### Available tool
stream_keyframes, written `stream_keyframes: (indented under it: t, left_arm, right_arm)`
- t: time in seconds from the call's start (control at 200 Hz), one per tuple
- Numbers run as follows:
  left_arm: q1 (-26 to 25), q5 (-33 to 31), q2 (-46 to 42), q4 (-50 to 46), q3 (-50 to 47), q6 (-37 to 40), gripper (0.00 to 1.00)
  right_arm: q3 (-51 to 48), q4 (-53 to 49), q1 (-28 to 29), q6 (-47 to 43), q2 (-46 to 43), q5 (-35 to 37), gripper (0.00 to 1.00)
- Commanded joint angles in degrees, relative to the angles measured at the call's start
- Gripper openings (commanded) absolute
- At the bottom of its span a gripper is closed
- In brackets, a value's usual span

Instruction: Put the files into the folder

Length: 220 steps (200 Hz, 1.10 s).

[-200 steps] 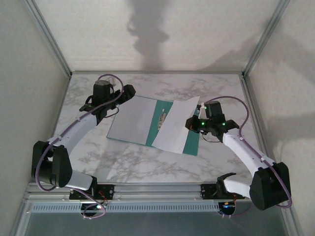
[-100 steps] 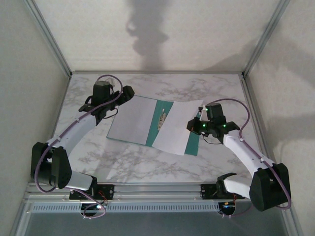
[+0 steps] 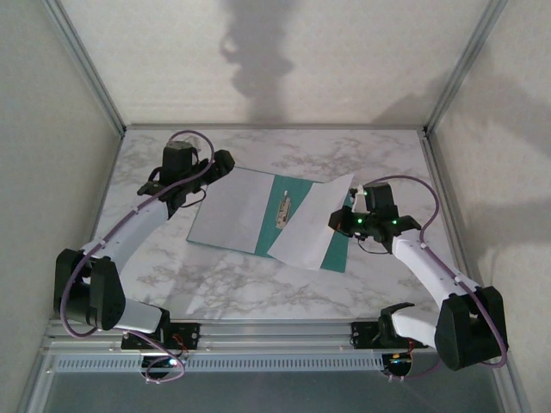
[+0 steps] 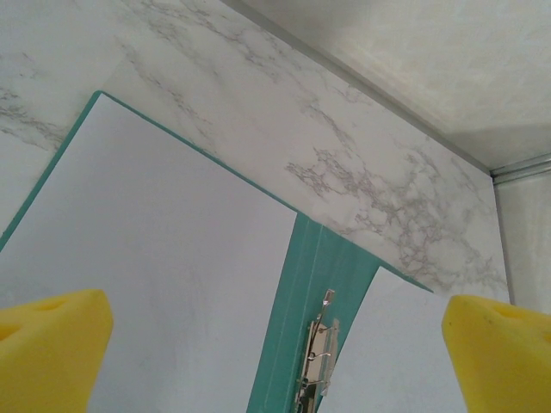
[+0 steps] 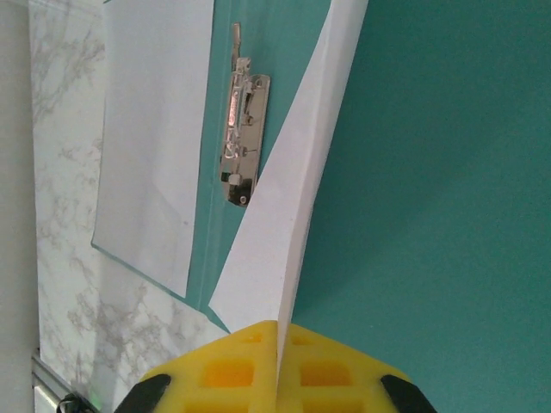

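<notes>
Pinching a sheet (image 5: 277, 225) by its 3 o'clock edge above the folder (image 3: 335, 250) with the right gripper (image 5: 278, 353), holding the left gripper (image 4: 275, 344) agape over the folder's 10 o'clock corner.

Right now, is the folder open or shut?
Open. Both teal leaves of the folder lie spread flat, with the metal fastener exposed at the fold.

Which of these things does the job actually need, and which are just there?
Job:
teal folder
white sheet on its left leaf
second white sheet, pinched by the right gripper

Just there:
marble tabletop
metal rail
</notes>
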Motion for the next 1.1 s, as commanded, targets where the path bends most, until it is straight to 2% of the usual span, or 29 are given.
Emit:
stream_keyframes:
  t: [0.0,0.526,1.096]
  left_arm:
    - [-0.5,-0.55,-0.35,-1.37,1.41,1.02,0.98]
    - [-0.48,0.0,0.46,-1.84,1.24,1.28,0.98]
    - [-0.5,-0.17,0.66,-2.51,1.23,1.81,0.98]
  right_arm:
    - [-0.44,2.03,-0.39,-2.93,0.02,-1.86,0.03]
    - [0.8,-0.14,-0.34,-12.98,-1.63,-0.54,0.04]
    - [3.54,1.08,-0.44,-16.48,1.6,-3.02,0.04]
